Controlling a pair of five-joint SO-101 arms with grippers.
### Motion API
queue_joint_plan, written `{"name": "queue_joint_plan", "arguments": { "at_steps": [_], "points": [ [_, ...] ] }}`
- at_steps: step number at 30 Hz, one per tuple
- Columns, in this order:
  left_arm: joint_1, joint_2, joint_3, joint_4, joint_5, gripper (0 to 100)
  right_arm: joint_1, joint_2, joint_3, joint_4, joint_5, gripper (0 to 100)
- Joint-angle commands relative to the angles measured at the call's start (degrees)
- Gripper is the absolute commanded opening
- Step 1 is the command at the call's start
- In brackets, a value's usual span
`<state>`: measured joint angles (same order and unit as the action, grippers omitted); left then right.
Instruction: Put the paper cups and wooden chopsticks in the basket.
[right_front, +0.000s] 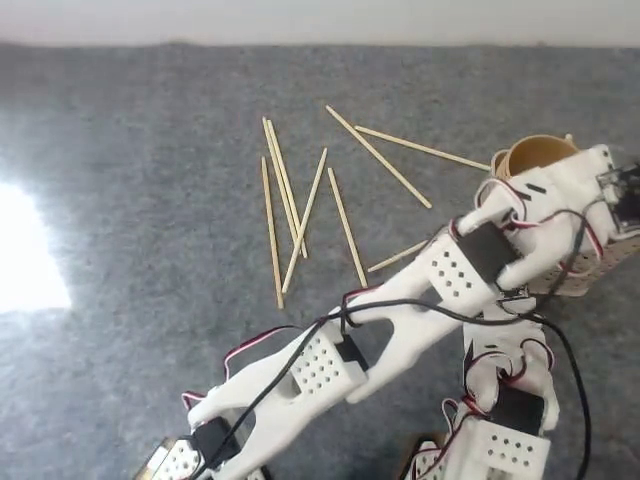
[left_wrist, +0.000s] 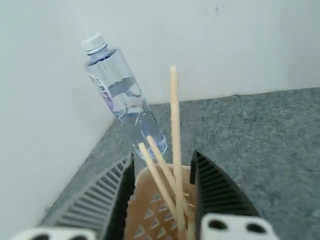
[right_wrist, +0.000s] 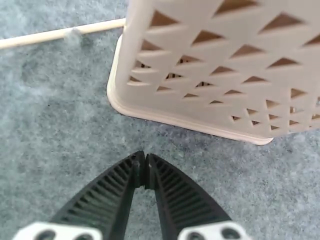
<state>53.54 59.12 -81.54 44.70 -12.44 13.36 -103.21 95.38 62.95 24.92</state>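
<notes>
Wooden chopsticks (left_wrist: 173, 115) stand in the basket (right_wrist: 210, 60), between the parted jaws of the left gripper (left_wrist: 162, 156). Right gripper (right_wrist: 145, 167) (lower centre) sits closed, empty.

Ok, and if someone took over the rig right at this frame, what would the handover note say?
Left gripper: fingers open above the basket, apparently gripping nothing.
Right gripper: fingers shut on nothing, low over the table beside the basket.
Done: a few chopsticks stand in the basket, between the left fingers.
Paper cup: at the basket's far end, past the left arm; I cannot tell whether it is inside.
Left: several loose chopsticks lie on the table, one of them close beside the basket.
</notes>
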Motion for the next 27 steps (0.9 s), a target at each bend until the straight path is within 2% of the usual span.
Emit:
{"name": "queue_joint_plan", "arguments": {
  "at_steps": [1,5,12,17,24,27],
  "points": [
    [-2.3,-3.4,-8.2,-0.2,-0.7,18,-0.7,-0.6,1.0,-0.4,0.7,0.8],
    [-5.3,-5.5,-14.8,7.6,-3.4,18,-0.9,-0.6,1.0,-0.5,0.7,0.8],
    [-8.9,-18.3,-14.5,23.3,-3.5,18,-0.9,-0.6,1.0,-0.5,0.7,0.8],
    [-10.5,-28.5,-14.4,37.5,-3.5,18,-0.8,-0.6,1.0,-0.6,0.7,0.8],
    [-19.8,-37.4,-14.4,54.6,-3.4,18,-0.8,-0.6,1.0,-0.7,0.7,0.8],
    [-24.4,-39.6,-14.3,55.9,-3.1,18,-0.9,-0.6,1.0,-0.7,0.7,0.8]
  ]
}}
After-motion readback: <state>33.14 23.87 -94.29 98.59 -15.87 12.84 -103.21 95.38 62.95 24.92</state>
